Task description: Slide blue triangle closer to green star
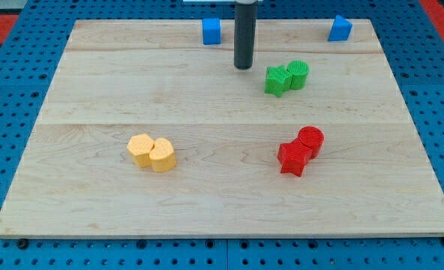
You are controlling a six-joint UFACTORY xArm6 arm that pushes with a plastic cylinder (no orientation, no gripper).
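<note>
The blue triangle (340, 28) sits at the view's top right, near the board's top edge. The green star (277, 80) lies below and left of it, touching a green cylinder (298, 74) on its right. My tip (242, 67) is the lower end of the dark rod, just left of the green star and well left of the blue triangle. It touches no block.
A blue cube (211, 31) sits at the top, left of the rod. A red star (294, 157) and red cylinder (310, 139) touch at lower right. A yellow hexagon (140, 148) and yellow heart (163, 155) touch at lower left. The wooden board (222, 202) lies on blue pegboard.
</note>
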